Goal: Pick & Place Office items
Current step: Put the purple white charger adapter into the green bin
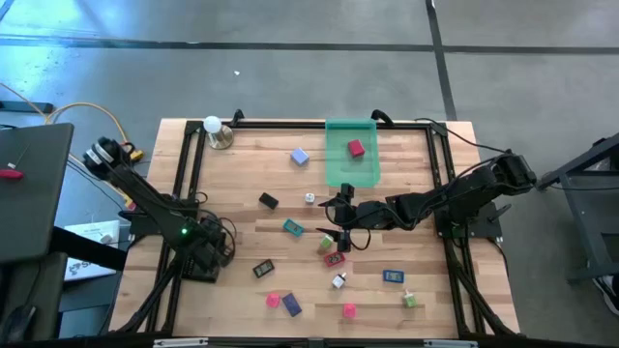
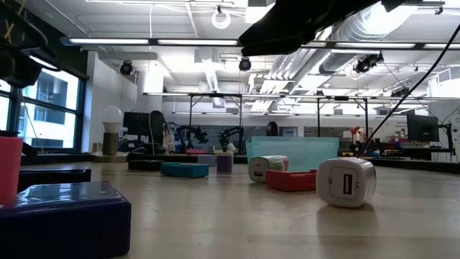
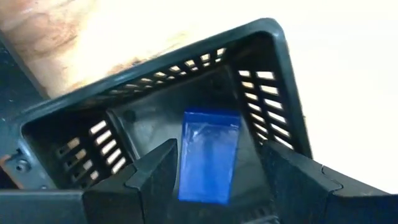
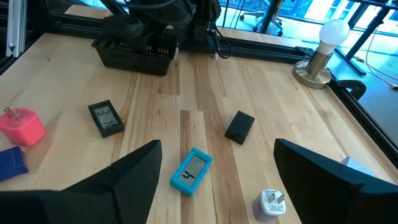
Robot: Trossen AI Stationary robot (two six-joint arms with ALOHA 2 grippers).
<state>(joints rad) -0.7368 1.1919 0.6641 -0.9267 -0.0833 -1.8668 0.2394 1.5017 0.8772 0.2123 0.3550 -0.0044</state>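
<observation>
In the high view the left end effector (image 1: 205, 253) is hidden behind its own arm over the black tray (image 1: 198, 266), lower left. Its wrist view shows parted fingers gripping nothing – a blue piece (image 3: 208, 155) lies in the tray. The right end effector (image 1: 340, 239) hovers wide open, empty, mid-frame above the scattered office items (image 1: 293, 227) on the surface (image 1: 242, 193).

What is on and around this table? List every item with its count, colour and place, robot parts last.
Green tray: one, translucent green, far middle of the table.
Red block: one, red, inside the green tray.
Black basket: one, black, on the table's left side.
Blue piece: one, blue, on the basket's floor.
Loose office items: about thirteen; teal, black, red, pink, blue, green, white and lavender; scattered over the wood.
Bulb: one, white on a metal base, far left corner.
Left gripper: one, dark, open over the basket.
Right gripper: one, dark, open above mid-table.
</observation>
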